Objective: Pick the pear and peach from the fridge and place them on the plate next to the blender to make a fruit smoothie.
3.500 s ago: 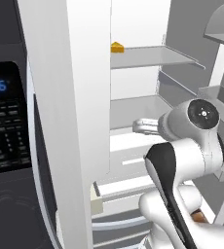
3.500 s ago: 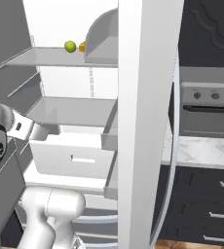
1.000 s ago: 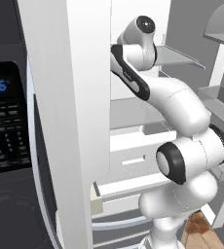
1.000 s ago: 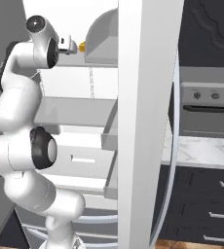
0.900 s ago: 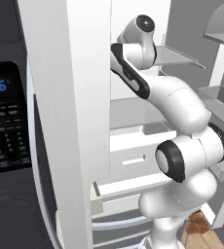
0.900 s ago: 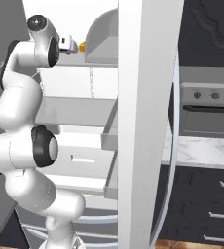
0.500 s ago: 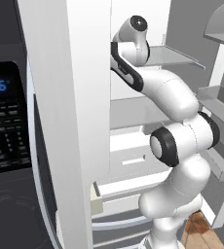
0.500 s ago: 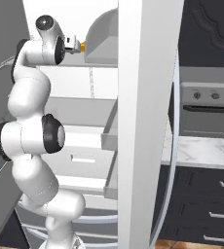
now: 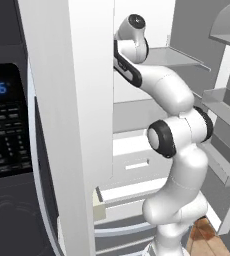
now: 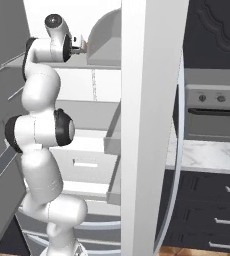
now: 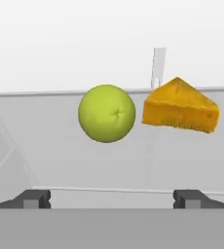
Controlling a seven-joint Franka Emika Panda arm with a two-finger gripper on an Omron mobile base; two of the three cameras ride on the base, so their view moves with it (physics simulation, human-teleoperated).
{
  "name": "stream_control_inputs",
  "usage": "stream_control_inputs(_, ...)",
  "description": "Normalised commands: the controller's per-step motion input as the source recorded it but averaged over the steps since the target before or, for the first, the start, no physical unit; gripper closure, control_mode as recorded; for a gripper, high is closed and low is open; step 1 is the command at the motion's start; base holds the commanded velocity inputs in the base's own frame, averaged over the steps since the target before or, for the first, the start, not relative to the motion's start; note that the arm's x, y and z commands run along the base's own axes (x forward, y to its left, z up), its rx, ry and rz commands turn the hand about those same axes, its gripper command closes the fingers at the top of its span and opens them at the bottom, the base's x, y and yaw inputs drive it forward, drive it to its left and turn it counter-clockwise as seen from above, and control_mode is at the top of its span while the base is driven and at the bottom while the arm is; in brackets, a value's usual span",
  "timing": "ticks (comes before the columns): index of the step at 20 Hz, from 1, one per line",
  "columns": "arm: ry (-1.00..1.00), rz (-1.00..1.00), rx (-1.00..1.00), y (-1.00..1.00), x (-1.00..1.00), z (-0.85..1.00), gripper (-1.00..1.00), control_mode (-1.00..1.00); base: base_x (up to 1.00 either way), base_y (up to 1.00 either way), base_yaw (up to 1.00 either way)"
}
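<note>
The fridge [image 9: 72, 125] is seen as a tall, smooth white box with its doors swung wide; pale shelves, grey door bins and flat-fronted drawers [image 9: 132, 165] are shown inside. To its left in the left base view a black oven [image 9: 7, 150] with a blue clock is set, and to its right in the right base view a steel-fronted stove [image 10: 214, 112] is set above a marbled white counter [image 10: 207, 157] and dark drawers. The white arm [image 10: 42, 135], glossy with dark joints, is raised to the upper shelf [image 9: 177, 56]. The tool [image 11: 112, 197] is held level with that shelf, its two small dark tips set wide apart with nothing between them. Beyond the tips the pear [image 11: 106, 113] is seen end-on as a smooth, round, yellow-green ball resting on the shelf. Just to its right, nearly touching, a rough-faced yellow-orange wedge [image 11: 180, 107] is laid. A grey dome-shaped bin [image 10: 104, 42] is seen on the open door to the right of the tool in the right base view.
</note>
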Motion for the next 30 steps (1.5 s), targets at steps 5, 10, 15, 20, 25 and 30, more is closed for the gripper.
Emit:
stream_control_inputs(5,0.00,-0.01,0.00,0.18,0.49,-0.05,-1.00,-1.00,0.00,0.00,0.00)
stream_control_inputs(10,0.00,-0.02,0.00,0.20,0.49,-0.03,-1.00,-1.00,0.00,0.00,0.00)
stream_control_inputs(15,0.00,0.00,0.00,0.05,0.39,-0.07,-1.00,-1.00,0.00,0.00,0.00)
stream_control_inputs(20,0.00,0.00,0.00,0.01,0.32,-0.04,-1.00,-1.00,0.00,0.00,0.00)
stream_control_inputs(25,0.00,0.00,0.00,0.03,-0.05,-0.28,1.00,-1.00,0.00,0.00,0.00)
stream_control_inputs(30,0.00,-0.01,0.00,0.00,-0.15,-0.41,1.00,-1.00,0.00,0.00,0.00)
